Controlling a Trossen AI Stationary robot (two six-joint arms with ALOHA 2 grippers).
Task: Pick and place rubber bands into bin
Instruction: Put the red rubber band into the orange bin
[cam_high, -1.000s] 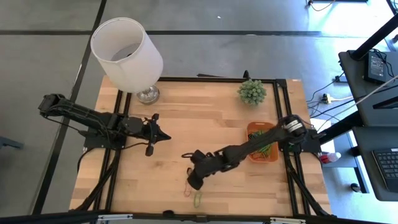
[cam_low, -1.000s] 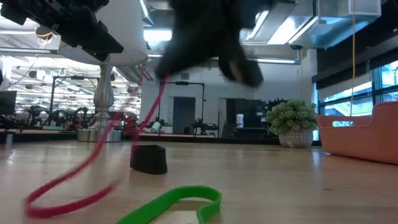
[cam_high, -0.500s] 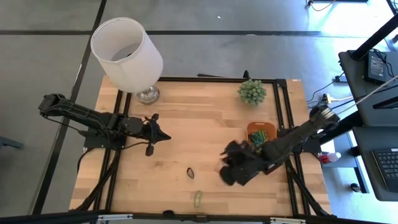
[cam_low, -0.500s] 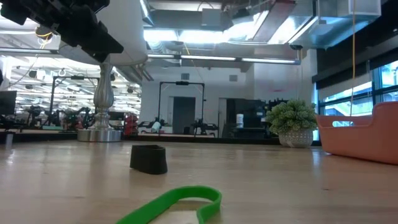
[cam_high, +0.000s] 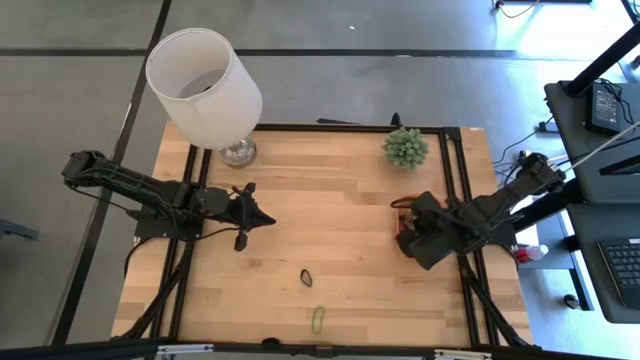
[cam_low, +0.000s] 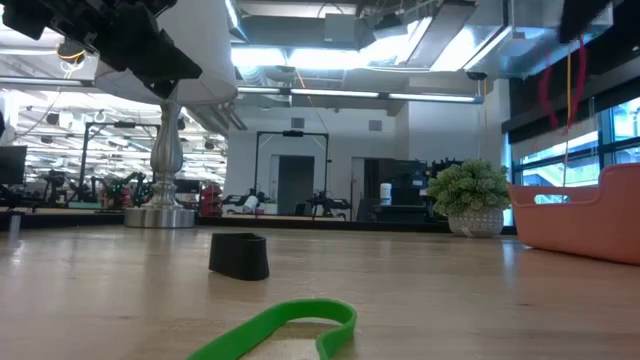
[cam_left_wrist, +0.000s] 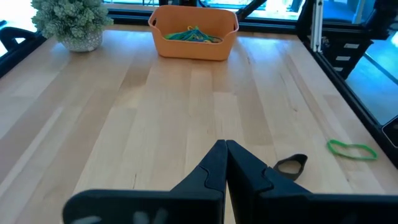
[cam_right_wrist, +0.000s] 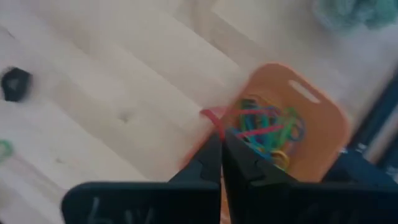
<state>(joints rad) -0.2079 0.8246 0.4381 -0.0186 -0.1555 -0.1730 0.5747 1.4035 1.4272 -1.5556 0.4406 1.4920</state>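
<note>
The orange bin holds several coloured rubber bands and stands at the table's right side, next to the small plant. My right gripper hovers above the bin's edge, shut on a red rubber band. That band also shows high above the bin in the low view. A black band and a green band lie flat on the table near its near edge. My left gripper waits shut at the table's left-middle. My right gripper pinches the red rubber band between its two shut fingers, and a short bit of the loop sticks out at the fingertips. The fingers come from above, slanting down. The band is lifted clear of the table and hangs over the bin's edge.
A lamp with a white shade stands at the far left corner on its metal base. The plant sits just beyond the bin. Bare wood stretches across the table's middle. A black frame rails the table's edges.
My right gripper has swung from the near-middle of the table toward the right edge and up, ending over the bin. The red band, which trailed on the table a second ago, is lifted clear. The black and green bands have stayed in place.
</note>
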